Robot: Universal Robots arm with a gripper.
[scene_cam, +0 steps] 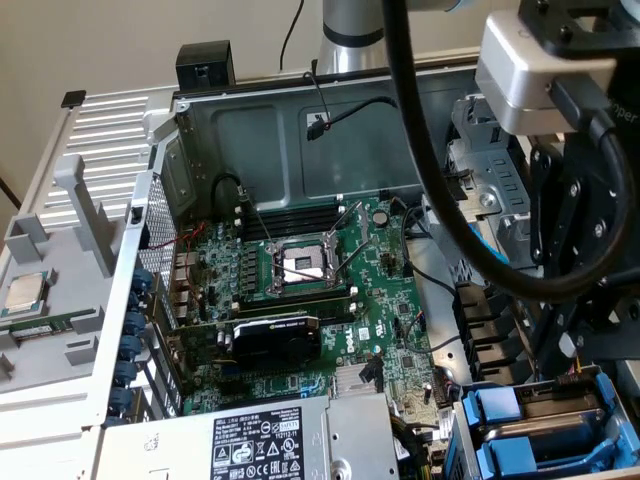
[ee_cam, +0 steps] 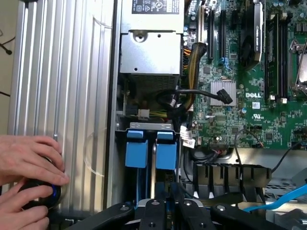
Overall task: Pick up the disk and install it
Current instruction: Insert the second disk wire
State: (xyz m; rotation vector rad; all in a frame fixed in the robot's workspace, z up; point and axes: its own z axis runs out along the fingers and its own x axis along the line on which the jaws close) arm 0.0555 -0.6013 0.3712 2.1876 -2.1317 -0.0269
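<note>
- My gripper (ee_cam: 170,207) hangs right over the drive bay (scene_cam: 600,385), in the corner of the open case. Honestly can't tell whether my fingers are together or apart; just the black linkages show in the wrist view.
- The disk (ee_cam: 165,149) stands on edge in the bay right below me, blue frame facing up. A second blue frame (ee_cam: 136,148) sits just beside it with a thin metal divider between them. Whether I'm actually touching either one, can't say.
- Tight spot. The case wall runs along one side of the bay, and a row of black plastic brackets (ee_cam: 225,172) runs along the other.
- The power supply (ee_cam: 149,52) is near the far end of the bay, with a tangle of black cables (ee_cam: 180,98) in the gap between.
- The only real open room is straight up out of the bay.
- The motherboard (scene_cam: 300,290) is well apart from me, past the brackets.
- A person's hand (ee_cam: 26,158) rests on a black knob (ee_cam: 41,194) with a blue light, out on the ribbed silver panel (ee_cam: 62,86), clear of the bay.
- In the exterior view a thick black cable (scene_cam: 440,200) loops down off my arm.
</note>
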